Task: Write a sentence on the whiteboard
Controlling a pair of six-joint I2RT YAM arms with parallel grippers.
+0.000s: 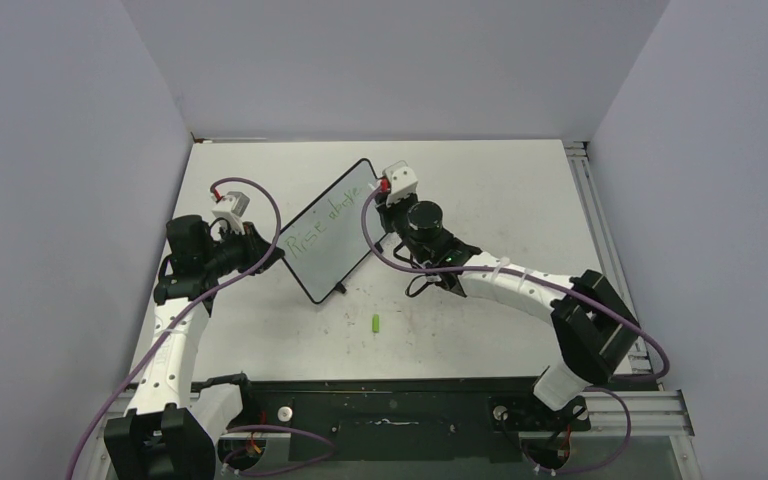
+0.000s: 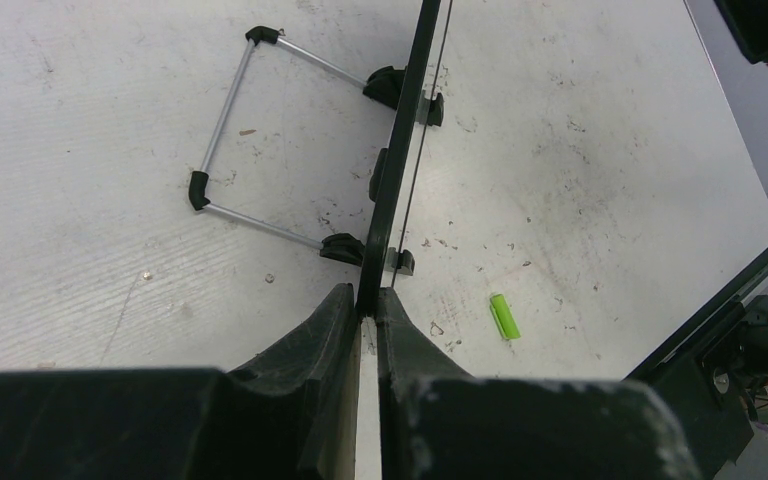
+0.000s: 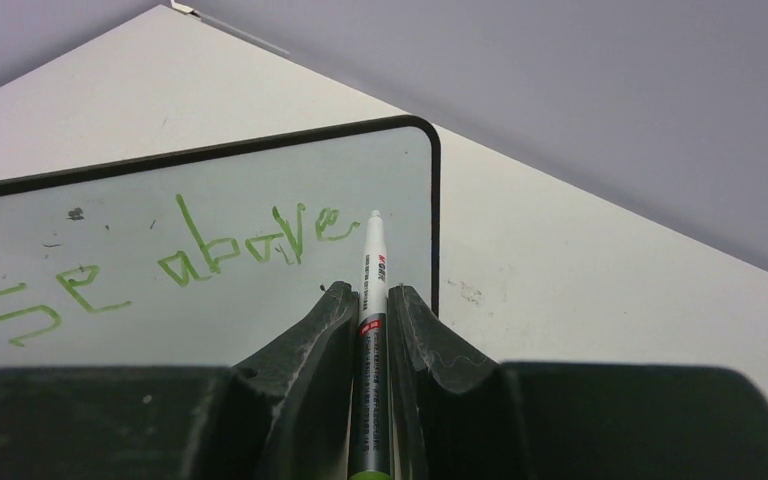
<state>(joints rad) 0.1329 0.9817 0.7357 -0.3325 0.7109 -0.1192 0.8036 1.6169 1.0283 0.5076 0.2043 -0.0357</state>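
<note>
Green handwriting, the sentence (image 3: 192, 262), runs in one line across the whiteboard (image 1: 332, 240) and reads "Rise above", the letters uneven and thin. The whiteboard has a thin black frame with rounded corners. It stands propped on edge on little black feet, backed by a wire stand (image 2: 225, 130) whose metal rods end in black corner pieces. It sits on the white table (image 1: 500, 200), a little left of the middle, turned diagonally between the two arms.

The marker (image 3: 371, 310) has a white barrel with small print and points up at the board. Its tip is just right of the final "e", near the board's right frame; whether it touches the surface cannot be told. The right gripper (image 3: 371, 300) has both black fingers pressed tight against the marker's barrel.

The left gripper (image 2: 365, 308) pinches the near edge of the whiteboard, one finger on each face, seen edge-on from its wrist camera.

A small green cap (image 1: 376, 323) lies on the scuffed tabletop nearer the arm bases, apart from the board.
</note>
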